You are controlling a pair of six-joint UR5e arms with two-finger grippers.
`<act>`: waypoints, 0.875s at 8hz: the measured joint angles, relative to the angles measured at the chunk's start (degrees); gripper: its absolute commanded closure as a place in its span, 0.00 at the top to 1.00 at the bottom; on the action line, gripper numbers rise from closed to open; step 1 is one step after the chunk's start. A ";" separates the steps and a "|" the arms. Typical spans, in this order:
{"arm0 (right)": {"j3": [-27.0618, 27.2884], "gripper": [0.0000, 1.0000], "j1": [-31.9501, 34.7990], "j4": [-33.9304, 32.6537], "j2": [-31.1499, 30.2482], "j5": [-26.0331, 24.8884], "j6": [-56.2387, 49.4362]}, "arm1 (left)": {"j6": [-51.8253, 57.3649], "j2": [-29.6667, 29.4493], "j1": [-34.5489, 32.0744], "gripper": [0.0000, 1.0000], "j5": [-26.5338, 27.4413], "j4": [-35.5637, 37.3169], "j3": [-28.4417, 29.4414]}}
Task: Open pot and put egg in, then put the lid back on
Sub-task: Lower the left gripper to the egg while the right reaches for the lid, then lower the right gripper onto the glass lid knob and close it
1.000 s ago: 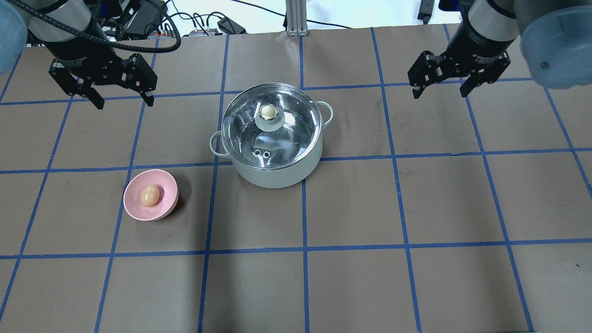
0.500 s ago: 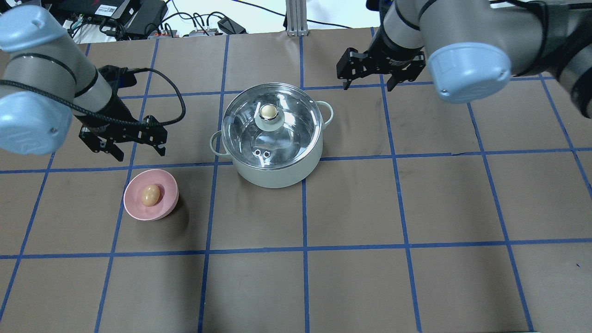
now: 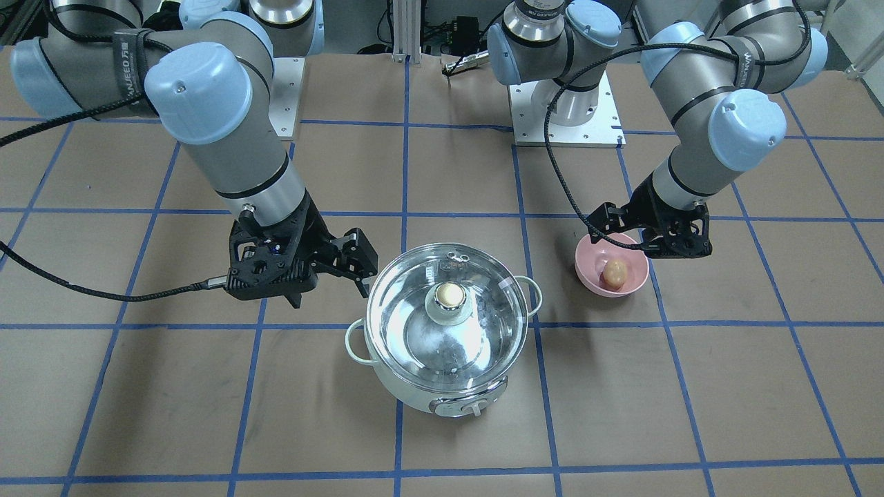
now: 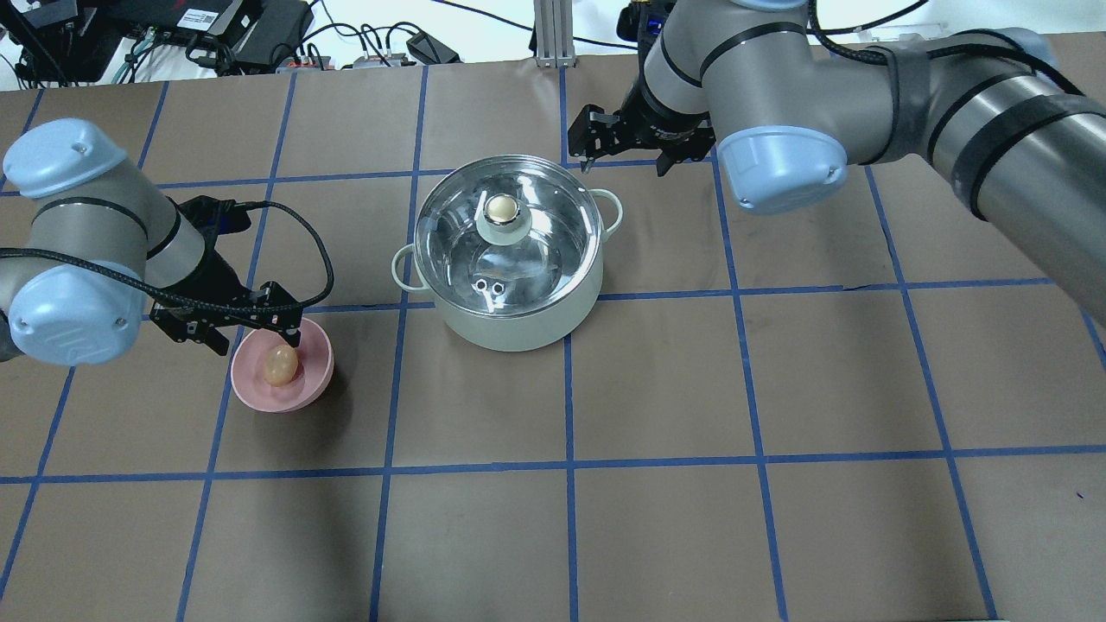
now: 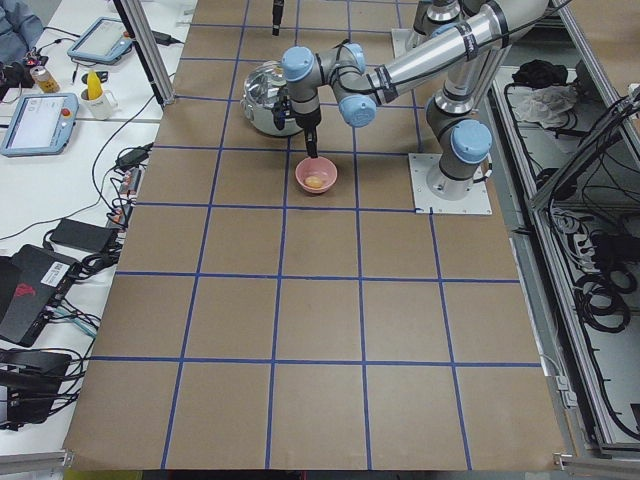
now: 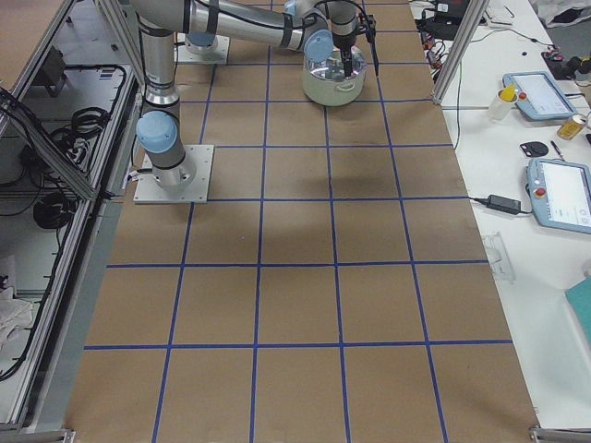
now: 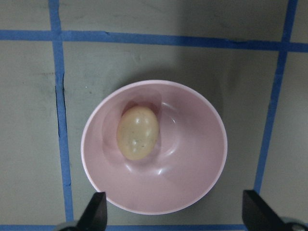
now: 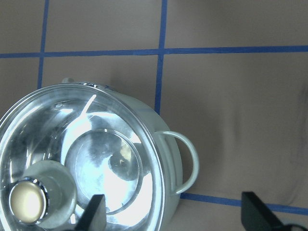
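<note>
While my left claw (image 4: 251, 333) hangs over the pink bowl (image 4: 320, 373), its fingers are spread wide and hold nothing. From the left wrist, both fingertips (image 7: 96, 214) show at the bottom of the picture, one on each side of the bowl's near rim. I cannot tell how far above the bowl they are.

- Egg (image 4: 279, 364): tan, lying on its side on the bowl's floor, a little off centre. Nothing touches it.
- Bowl: on the brown desk (image 4: 691, 389), well apart from the pot, on my left side.
- Pot (image 4: 518, 326): pale mint, upright, near the middle of the desk at a crossing of the blue tape lines (image 4: 570, 389). Its control knob (image 3: 472, 408) faces away from my base.
- Lid (image 4: 540, 250): clear glass, seated flat on the pot's rim, gold-topped knob (image 4: 501, 209) up. Two small vent holes (image 4: 488, 284) sit near the edge.

My right claw (image 4: 624, 157) is also spread apart and empty. It sits beside the pot's right rim, near one loop handle (image 4: 612, 212). From the right wrist, the lid and that handle fill the lower left, with one fingertip (image 8: 94, 211) over the lid's edge and the other over bare desk. It touches neither lid nor pot.
</note>
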 measured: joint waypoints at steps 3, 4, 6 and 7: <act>-1.79 1.00 5.40 -1.95 2.17 -0.77 0.07 | 0.26 -1.79 1.32 1.00 0.05 9.26 -6.27; -3.23 0.99 6.47 -1.98 2.80 -0.87 -0.28 | 0.13 -2.56 1.37 1.00 0.04 10.73 -7.22; -5.80 0.99 9.11 -2.11 5.13 -0.99 -0.90 | 0.06 -3.77 1.40 1.00 -0.09 12.40 -8.02; -6.52 0.99 10.02 -2.23 6.23 -1.09 -1.36 | 0.05 -4.02 1.40 1.00 -0.14 12.70 -8.07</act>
